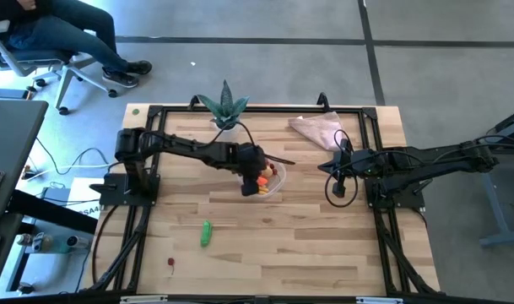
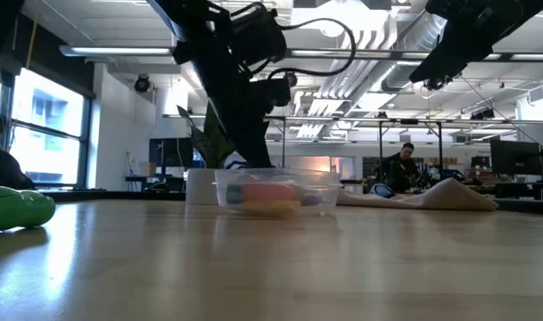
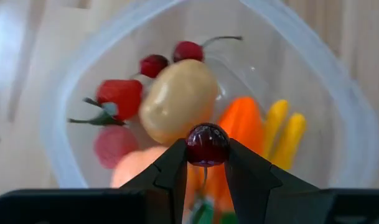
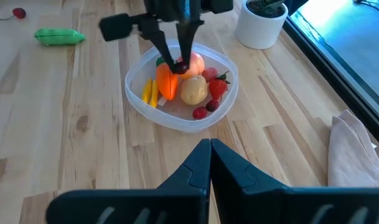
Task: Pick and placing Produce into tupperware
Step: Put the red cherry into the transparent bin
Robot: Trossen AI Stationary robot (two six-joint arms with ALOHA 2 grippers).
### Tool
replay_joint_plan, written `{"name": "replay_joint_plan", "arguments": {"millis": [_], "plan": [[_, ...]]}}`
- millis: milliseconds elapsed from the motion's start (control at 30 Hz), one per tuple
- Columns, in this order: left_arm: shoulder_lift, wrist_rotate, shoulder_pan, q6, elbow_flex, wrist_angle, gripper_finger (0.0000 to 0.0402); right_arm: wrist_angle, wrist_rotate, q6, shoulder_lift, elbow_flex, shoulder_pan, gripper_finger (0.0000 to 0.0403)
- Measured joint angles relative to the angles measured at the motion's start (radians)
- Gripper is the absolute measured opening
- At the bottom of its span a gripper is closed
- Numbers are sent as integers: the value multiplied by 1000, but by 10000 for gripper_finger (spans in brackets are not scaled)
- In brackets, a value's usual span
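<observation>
From my overhead feed, going left to right. Far left, off the table at about 10 o'clock, a seated person [image 1: 58, 38] on a rolling chair. On the table [image 1: 307, 245], a small red berry [image 1: 170, 263] lies alone near 7 o'clock, well apart from everything else. Next over, a green cucumber [image 1: 206, 233] lies on the wood, also loose, at roughly 7 o'clock from the tupperware.

At 12 o'clock on the table stands the spiky green plant [image 1: 226, 106] in its white pot.

The left gripper [image 3: 207, 163] hangs directly over the tupperware [image 1: 278, 182], which sits just left of table centre. I read its fingers as clenched on a dark red cherry [image 3: 207, 145], pinched between the two tips, above the container's contents and not resting on them.

Inside the tupperware, as my left wrist feed shows it: a beige potato [image 3: 178, 100] in the middle, an orange carrot [image 3: 241, 122] beside it, yellow pieces [image 3: 282, 134] beyond the carrot against the wall, a strawberry [image 3: 119, 98] on the potato's other side, two red cherries [image 3: 170, 58] at the far wall, and a pink-orange peach [image 3: 139, 174] partly hidden under the fingers.

Right of the container, at 1 o'clock on the table, a pinkish-beige cloth [image 1: 317, 129] lies crumpled.

The right gripper [image 4: 210, 155] waits at 3 o'clock, fingers pressed together with nothing between them, pointing across at the tupperware from well apart.
</observation>
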Motion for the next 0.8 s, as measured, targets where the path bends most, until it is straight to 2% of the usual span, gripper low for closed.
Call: {"name": "replay_joint_plan", "arguments": {"millis": [300,567,800], "plan": [[6,-31,1,-1,0,-8,88,0,0,0,0,0,0,0],[6,-4,1,-4,0,-12,89,0,0,0,0,0,0,0],[6,-4,1,-28,0,-12,133,0,0,0,0,0,0,0]]}}
